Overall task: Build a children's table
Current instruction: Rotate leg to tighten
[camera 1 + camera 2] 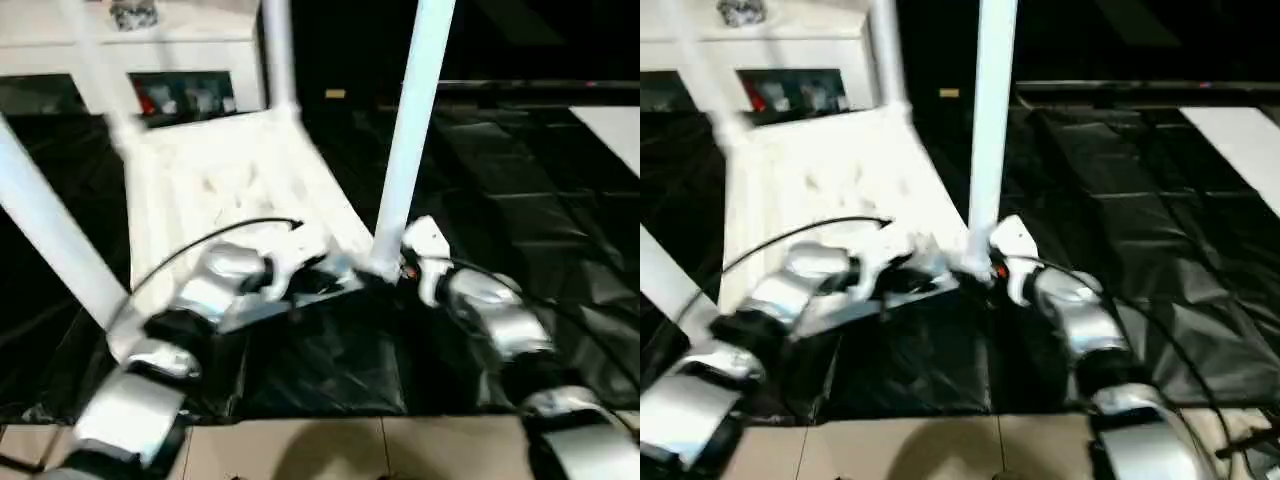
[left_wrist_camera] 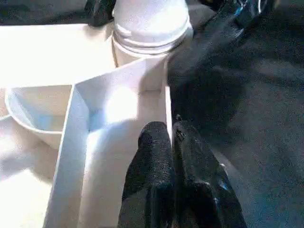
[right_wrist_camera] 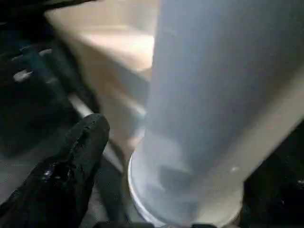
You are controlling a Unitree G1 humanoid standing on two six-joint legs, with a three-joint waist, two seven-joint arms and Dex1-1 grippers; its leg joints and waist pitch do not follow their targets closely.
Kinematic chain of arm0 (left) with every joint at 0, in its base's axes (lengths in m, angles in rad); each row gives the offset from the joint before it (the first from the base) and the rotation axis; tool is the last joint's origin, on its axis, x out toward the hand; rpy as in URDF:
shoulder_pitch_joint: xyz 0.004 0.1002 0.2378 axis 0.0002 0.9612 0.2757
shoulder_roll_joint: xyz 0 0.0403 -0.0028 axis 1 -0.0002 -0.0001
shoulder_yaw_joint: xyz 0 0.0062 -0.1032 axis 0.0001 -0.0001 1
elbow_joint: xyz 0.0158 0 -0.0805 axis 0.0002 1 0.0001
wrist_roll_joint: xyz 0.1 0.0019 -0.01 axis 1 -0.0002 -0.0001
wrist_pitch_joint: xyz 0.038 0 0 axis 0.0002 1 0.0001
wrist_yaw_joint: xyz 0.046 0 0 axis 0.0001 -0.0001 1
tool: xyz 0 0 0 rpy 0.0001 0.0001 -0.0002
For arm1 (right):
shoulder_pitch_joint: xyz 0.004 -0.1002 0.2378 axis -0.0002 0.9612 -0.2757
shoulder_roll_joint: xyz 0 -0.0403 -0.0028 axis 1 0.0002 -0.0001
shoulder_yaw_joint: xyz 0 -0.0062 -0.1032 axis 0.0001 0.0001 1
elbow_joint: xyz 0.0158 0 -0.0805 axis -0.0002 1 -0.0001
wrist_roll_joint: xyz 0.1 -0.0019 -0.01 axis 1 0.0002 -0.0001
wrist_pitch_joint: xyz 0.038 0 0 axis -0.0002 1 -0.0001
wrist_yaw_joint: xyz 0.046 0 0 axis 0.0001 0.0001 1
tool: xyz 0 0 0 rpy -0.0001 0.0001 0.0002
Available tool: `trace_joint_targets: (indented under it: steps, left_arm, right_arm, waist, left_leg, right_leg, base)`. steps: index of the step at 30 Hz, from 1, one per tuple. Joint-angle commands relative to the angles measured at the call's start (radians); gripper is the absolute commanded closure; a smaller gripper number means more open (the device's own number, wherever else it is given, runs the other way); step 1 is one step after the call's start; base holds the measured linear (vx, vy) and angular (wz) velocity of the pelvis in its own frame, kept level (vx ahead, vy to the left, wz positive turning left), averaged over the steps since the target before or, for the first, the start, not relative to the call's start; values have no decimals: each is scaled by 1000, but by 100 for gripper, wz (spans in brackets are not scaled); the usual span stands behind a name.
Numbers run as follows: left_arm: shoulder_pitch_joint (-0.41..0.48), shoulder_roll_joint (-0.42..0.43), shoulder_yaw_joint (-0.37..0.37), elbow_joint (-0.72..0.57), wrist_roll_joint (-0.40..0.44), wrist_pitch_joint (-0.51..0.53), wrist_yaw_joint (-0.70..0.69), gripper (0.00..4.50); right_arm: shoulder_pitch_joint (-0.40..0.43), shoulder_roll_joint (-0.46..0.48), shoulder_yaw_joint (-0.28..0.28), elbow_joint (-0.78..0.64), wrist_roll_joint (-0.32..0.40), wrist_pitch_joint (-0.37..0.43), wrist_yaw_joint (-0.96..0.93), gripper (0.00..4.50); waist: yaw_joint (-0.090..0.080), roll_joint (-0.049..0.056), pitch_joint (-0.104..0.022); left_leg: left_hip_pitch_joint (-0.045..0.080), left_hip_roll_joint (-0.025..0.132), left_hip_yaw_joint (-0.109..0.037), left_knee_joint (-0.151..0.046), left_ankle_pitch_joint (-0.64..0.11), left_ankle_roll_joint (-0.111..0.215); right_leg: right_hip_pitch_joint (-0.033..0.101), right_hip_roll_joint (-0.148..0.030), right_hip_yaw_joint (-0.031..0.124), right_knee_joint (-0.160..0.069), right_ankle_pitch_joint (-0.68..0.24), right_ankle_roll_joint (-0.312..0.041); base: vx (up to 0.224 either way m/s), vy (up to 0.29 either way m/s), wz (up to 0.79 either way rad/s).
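Legs stand in the upturned tabletop (image 1: 230, 180) on the black floor; our left fingers (image 2: 166, 161) pinch its near rim. Our right fingers (image 3: 76, 156) gape beside the near-right leg (image 1: 415, 130), apparently seated; next, we judge, check the seating.

Left fingers (image 2: 164, 156) pressed together, right fingers (image 3: 76, 156) spread

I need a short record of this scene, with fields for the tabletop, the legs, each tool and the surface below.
tabletop: white, upside down, ribbed underside facing up
legs: four stand in the corner sockets; nearest right leg upright
left tool: shut, pinching a rib of the tabletop
right tool: at the base of that leg; one finger beside it, apart
surface: black sheet
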Motion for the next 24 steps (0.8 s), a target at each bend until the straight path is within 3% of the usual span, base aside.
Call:
trace_joint_targets:
  steps: [1,2,3,5,8,12,16,24]
  left_arm:
    - [14,4,-42,-10,5,-21,-78,450]
    - [14,4,-42,-10,5,-21,-78,450]
    - [15,15,-49,-6,7,-33,-104,450]
    - [16,23,-54,-2,8,-42,-124,450]
    - [12,43,-70,3,7,-63,-187,450]
    - [0,50,-70,19,8,-72,-207,450]
    - [-6,54,-71,26,10,-77,-218,450]
    - [1,58,-67,29,5,-69,-215,450]
  right_arm:
    - [2,-6,31,-16,13,2,92,48]
    - [2,-6,31,-16,13,2,92,48]
    - [-3,-14,31,-13,17,-2,130,58]
    - [-9,-18,32,-8,20,-4,159,69]
    - [-17,-36,54,-13,35,12,250,96]
    - [-17,-39,62,-20,42,26,287,141]
    - [-15,-39,63,-23,47,30,308,173]
    - [14,-27,66,-49,61,50,327,186]
  waist:
    - [6,-7,-69]
    - [7,-6,-68]
    - [8,-15,-68]
    - [13,-10,-66]
    - [21,-12,-65]
    - [28,-13,-64]
    - [29,-14,-67]
    - [31,-13,-68]
  left_leg:
    - [13,20,0,-52,-195,132]
    - [12,20,0,-52,-192,133]
    - [13,21,2,-52,-192,132]
    - [14,21,1,-54,-203,127]
    - [17,23,1,-56,-225,113]
    - [17,23,0,-57,-225,97]
    - [16,22,0,-55,-201,101]
    - [17,21,0,-52,-184,110]
  right_leg:
    - [52,-23,24,-43,-46,-290]
    - [52,-23,24,-42,-44,-291]
    - [52,-24,25,-43,-50,-293]
    - [51,-25,25,-44,-82,-290]
    - [48,-26,27,-47,-129,-280]
    - [48,-27,28,-46,-131,-274]
    - [50,-27,28,-42,-105,-276]
    - [50,-27,27,-40,-93,-279]
  base:
    - [0,0,0]
    - [0,0,0]
    - [0,0,0]
    - [0,0,0]
    - [0,0,0]
    - [0,0,0]
    - [0,0,0]
    - [0,0,0]
